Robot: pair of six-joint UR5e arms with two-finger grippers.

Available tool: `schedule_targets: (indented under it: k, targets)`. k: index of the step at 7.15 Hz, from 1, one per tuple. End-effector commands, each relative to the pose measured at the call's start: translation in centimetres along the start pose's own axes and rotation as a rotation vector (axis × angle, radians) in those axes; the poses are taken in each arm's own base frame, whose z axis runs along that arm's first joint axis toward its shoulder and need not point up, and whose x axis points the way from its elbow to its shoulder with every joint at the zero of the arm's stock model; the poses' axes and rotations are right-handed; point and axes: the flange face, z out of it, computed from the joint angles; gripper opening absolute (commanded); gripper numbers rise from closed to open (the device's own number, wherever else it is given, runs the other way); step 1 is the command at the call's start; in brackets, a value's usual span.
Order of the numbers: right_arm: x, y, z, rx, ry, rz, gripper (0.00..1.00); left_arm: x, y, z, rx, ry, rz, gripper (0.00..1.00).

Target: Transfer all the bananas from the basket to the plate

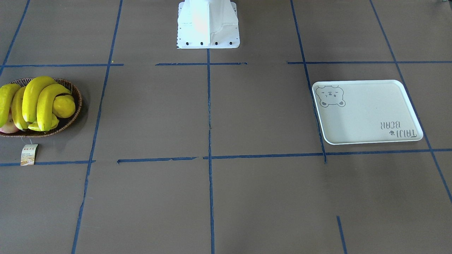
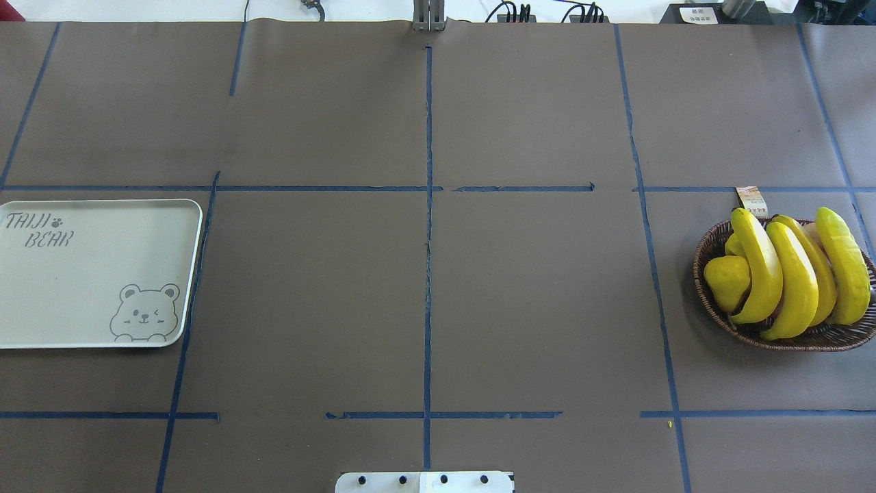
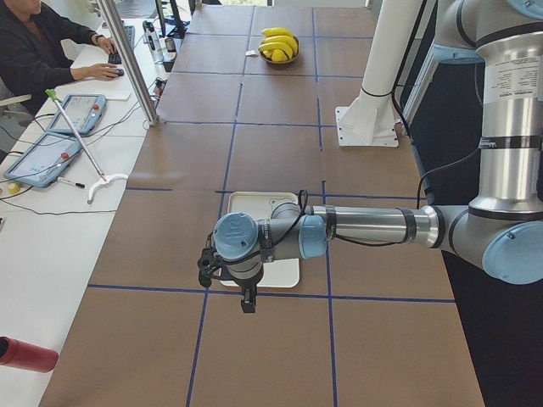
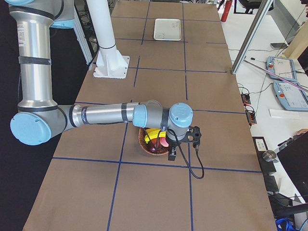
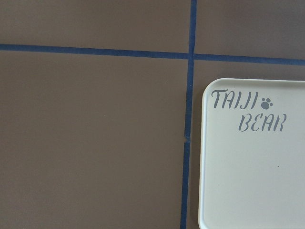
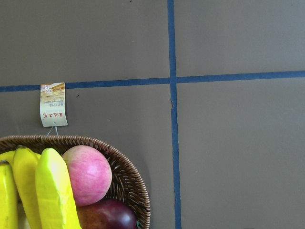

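1. bananas (image 2: 794,281): four of them lie side by side in the basket (image 2: 807,339). their long axes run roughly from the robot's edge of the bench to the operators' edge, and they curve up over the other fruit.
2. basket sits toward the bench's right end, about midway between the robot's edge and the operators' edge. its paper tag (image 6: 53,104) lies flat on the bench on the operators' side, just beside the rim.
3. also in the basket: a round yellow fruit (image 2: 725,281) on the side toward the bench middle, a pink apple (image 6: 86,174) and a dark purple fruit (image 6: 107,215).
4. right gripper (image 4: 172,154) hangs up in the air over the basket, touching nothing. it only shows in a side view, so i can't tell how its jaws stand.
5. left gripper (image 3: 247,298) hangs above the bench by the plate (image 2: 68,294), pointing down. same deal, can't tell the jaws.
6. plate lies flat toward the bench's left end with nothing on it, bear face in the corner toward the robot and the bench middle.
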Motion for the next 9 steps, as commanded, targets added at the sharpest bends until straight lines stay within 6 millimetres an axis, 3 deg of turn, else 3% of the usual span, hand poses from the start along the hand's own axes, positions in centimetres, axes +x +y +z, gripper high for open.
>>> schedule_targets:
  k: [1, 2, 3, 4, 5, 7, 9]
  targets:
    - [-0.8, -0.2, -0.4, 0.013, -0.004, -0.019, 1.0, 0.0, 0.0, 0.0, -0.001, 0.0, -0.003, 1.0]
    - [-3.2, -0.6, -1.0, 0.021, -0.002, -0.066, 1.0, 0.2, -0.2, -0.1, 0.002, 0.0, -0.004, 1.0]
    - [-7.5, -0.8, -1.7, 0.028, 0.013, -0.143, 1.0, 0.3, -0.3, -0.2, 0.004, 0.007, -0.006, 1.0]
    - [-9.2, -0.8, -0.7, 0.013, 0.002, -0.181, 1.0, 0.2, -0.2, -0.2, 0.005, 0.01, -0.004, 1.0]
    - [-9.4, 1.0, -0.8, 0.021, 0.002, -0.198, 1.0, 0.3, -0.2, -0.1, 0.003, 0.01, -0.003, 1.0]
    - [-7.8, 6.1, 0.2, 0.084, 0.026, -0.251, 0.99, 0.2, -0.1, 0.0, 0.002, 0.012, -0.007, 1.0]
    - [-10.7, 8.9, 4.4, 0.156, 0.01, -0.216, 1.0, 0.2, 0.1, -0.1, 0.003, 0.012, -0.008, 1.0]
